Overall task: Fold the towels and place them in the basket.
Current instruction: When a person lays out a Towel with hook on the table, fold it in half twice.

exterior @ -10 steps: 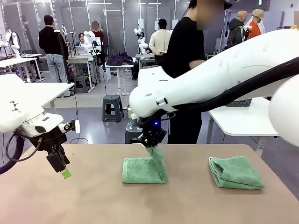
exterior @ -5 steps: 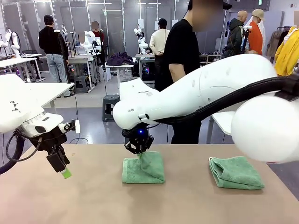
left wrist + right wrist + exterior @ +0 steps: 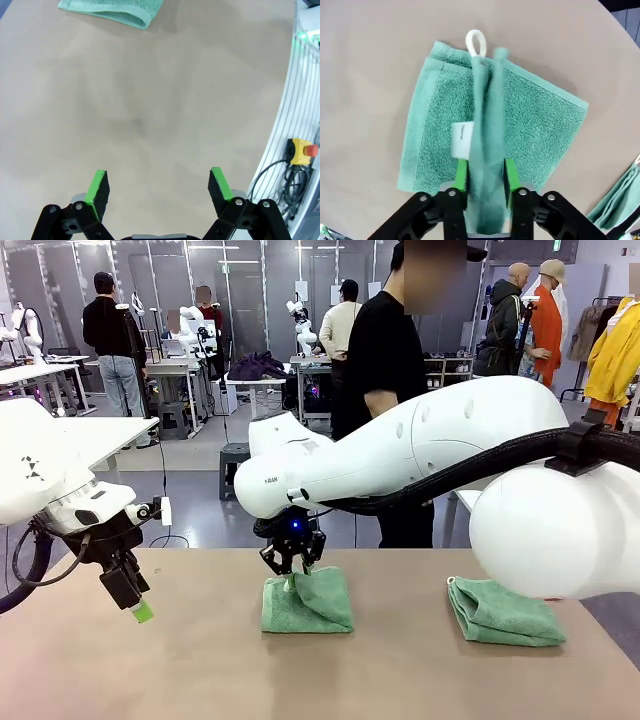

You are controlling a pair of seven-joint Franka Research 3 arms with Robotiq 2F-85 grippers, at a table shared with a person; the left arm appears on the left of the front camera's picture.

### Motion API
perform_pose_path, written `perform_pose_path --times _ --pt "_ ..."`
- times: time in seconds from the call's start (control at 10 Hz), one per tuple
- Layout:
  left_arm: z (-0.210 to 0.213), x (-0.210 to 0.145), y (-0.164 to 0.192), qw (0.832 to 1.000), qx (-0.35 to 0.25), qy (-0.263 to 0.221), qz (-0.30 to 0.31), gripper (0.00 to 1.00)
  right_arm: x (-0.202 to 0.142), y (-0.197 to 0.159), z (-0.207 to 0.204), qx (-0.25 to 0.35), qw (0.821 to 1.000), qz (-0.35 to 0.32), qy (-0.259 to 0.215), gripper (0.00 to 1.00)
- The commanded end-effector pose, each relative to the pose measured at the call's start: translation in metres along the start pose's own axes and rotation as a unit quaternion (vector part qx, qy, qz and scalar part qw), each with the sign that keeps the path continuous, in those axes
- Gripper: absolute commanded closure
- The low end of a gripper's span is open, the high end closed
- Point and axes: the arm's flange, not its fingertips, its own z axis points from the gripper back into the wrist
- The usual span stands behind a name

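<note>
Two towels lie on the tabletop (image 3: pixel 180 670). The middle towel (image 3: pixel 307 602) is directly under the right gripper (image 3: pixel 291 570), folded into a rough square. A raised fold of it stands up between the gripper's green pads (image 3: pixel 461 175), which sit close against the cloth on either side; they have just let go of it. In the right wrist view a white hanging loop (image 3: pixel 475 43) sticks out from the towel's far edge, straight ahead of the fingers, and a small white label (image 3: pixel 461 140) is sewn on just beside the near pad; its print is too small to read. The second towel (image 3: pixel 504 612) lies folded well off to the gripper's side, near the tabletop's right end.

The left gripper (image 3: pixel 158 189) hangs above bare tabletop, well apart from both towels, its jaws spread wide with nothing between them. In its wrist view a corner of a towel lies far ahead. A yellow box with a red button (image 3: pixel 303 150) sits off the tabletop's edge, to the side of that gripper.
</note>
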Motion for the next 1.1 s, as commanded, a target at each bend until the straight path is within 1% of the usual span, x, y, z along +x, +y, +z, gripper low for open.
perform_pose_path --times 0.0,0.2,0.3,0.4,0.5,0.7,0.8,0.9,1.0 --pt "0.001 0.002 0.004 1.0 0.0 0.006 -0.001 0.0 0.002 0.001 0.006 0.017 1.0 -0.002 0.002 0.0" --pt "0.001 0.002 0.004 1.0 0.0 0.006 -0.001 0.0 -0.001 -0.004 0.014 0.036 0.999 0.003 -0.008 0.0" --pt "0.001 0.002 0.004 1.0 0.0 0.006 -0.001 0.0 -0.002 -0.006 0.017 0.043 0.999 0.003 -0.012 0.13" --pt "0.001 0.002 0.004 1.0 0.0 0.006 -0.001 0.0 -0.004 -0.008 0.019 0.052 0.999 0.005 -0.016 0.03" --pt "0.001 0.002 0.004 1.0 0.0 0.006 -0.001 0.0 -0.007 -0.01 0.023 0.059 0.998 0.008 -0.023 0.0" --pt "0.001 0.002 0.004 1.0 0.0 0.006 -0.001 0.0 -0.021 -0.013 0.035 0.078 0.996 0.026 -0.047 0.0" --pt "0.001 0.002 0.004 1.0 0.0 0.006 -0.001 0.0 -0.022 -0.021 0.034 0.078 0.996 0.024 -0.038 0.0" --pt "0.001 0.002 0.004 1.0 0.0 0.006 -0.001 0.0 0.0 -0.007 0.032 0.055 0.998 0.008 -0.033 0.0" --pt "0.001 0.002 0.004 1.0 0.0 0.006 -0.001 0.0 0.0 -0.007 0.032 0.055 0.998 0.008 -0.033 0.0"
